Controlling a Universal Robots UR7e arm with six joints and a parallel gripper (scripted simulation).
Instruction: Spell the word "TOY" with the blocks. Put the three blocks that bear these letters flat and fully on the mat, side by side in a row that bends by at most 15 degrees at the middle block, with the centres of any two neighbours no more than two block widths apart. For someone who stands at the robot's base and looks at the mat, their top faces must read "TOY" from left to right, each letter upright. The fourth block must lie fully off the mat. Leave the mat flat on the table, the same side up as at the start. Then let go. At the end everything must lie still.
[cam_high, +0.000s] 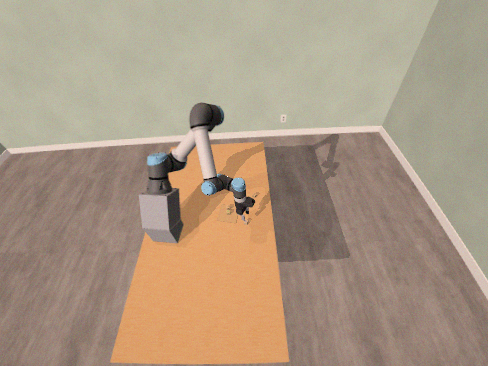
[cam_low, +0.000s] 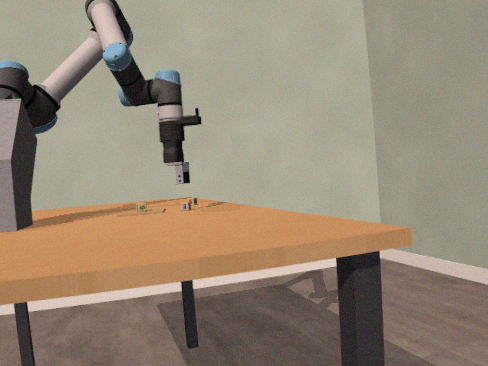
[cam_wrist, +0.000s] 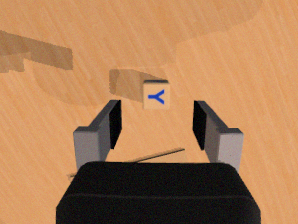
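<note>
in the exterior view the arm (cam_low: 75, 62) reached from its grey pedestal (cam_low: 15, 165) at the left, and the jaws (cam_low: 182, 174) hung well above the counter (cam_low: 200, 240), pointing down. further left, a block with a green mark (cam_low: 142, 207) lay on the counter, its letter too small to read; near it stood two more small blocks (cam_low: 186, 205), one showing blue, also unreadable. in the wrist view the jaws stood wide open with nothing between them. the left finger (cam_wrist: 100, 132) came first, then the y block (cam_wrist: 156, 94), lying flat on the counter beyond the fingertips, its top face bearing a blue "y" turned on its side, then the right finger (cam_wrist: 216, 135). a thin dark edge line (cam_wrist: 160, 155) crossed the counter below the block.
</note>
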